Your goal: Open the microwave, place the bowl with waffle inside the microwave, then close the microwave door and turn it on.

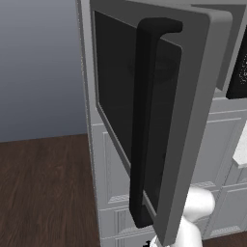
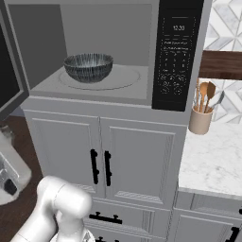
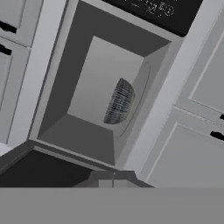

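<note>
With the microwave door (image 1: 188,120) swung wide at left, its black bar handle (image 1: 144,120) facing us, the bowl (image 2: 88,67) already sits inside the microwave (image 2: 94,52) on the turntable. Closing the door looks like the step in hand, so the pincer, fingers shut on nothing, must push that panel home. Far right, the control panel (image 2: 177,52) clock reads 12:20.

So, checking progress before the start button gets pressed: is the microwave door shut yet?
No, the microwave door stands swung wide open, and the bowl sits in plain sight inside the microwave.
</note>
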